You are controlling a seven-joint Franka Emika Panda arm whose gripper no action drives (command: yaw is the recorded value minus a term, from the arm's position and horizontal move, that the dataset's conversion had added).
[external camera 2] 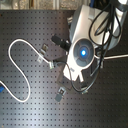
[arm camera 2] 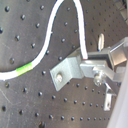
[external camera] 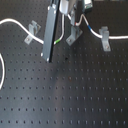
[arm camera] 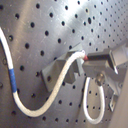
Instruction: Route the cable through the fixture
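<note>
The white cable (external camera: 14, 22) runs in from the first exterior view's left, past a slanted grey clip (external camera: 32, 33). It rises to my gripper (external camera: 76, 21) above the middle fixture (external camera: 75, 35). Its green band (external camera: 59, 41) lies on one side of that fixture and its blue band (external camera: 89, 31) on the other. In both wrist views the gripper (arm camera: 86, 58) (arm camera 2: 86, 59) is shut on the cable (arm camera: 60, 85) (arm camera 2: 50, 40) right at the fixture's (arm camera: 57, 70) (arm camera 2: 70, 70) slotted top. The green band (arm camera 2: 22, 71) and blue band (arm camera: 12, 80) hang to either side.
A third clip (external camera: 105, 38) stands at the first exterior view's right, with the cable passing it toward the edge. A black bar (external camera: 49, 30) on the arm hangs beside the middle fixture. A wide cable loop (external camera 2: 15, 65) lies on the black perforated board (external camera: 65, 95).
</note>
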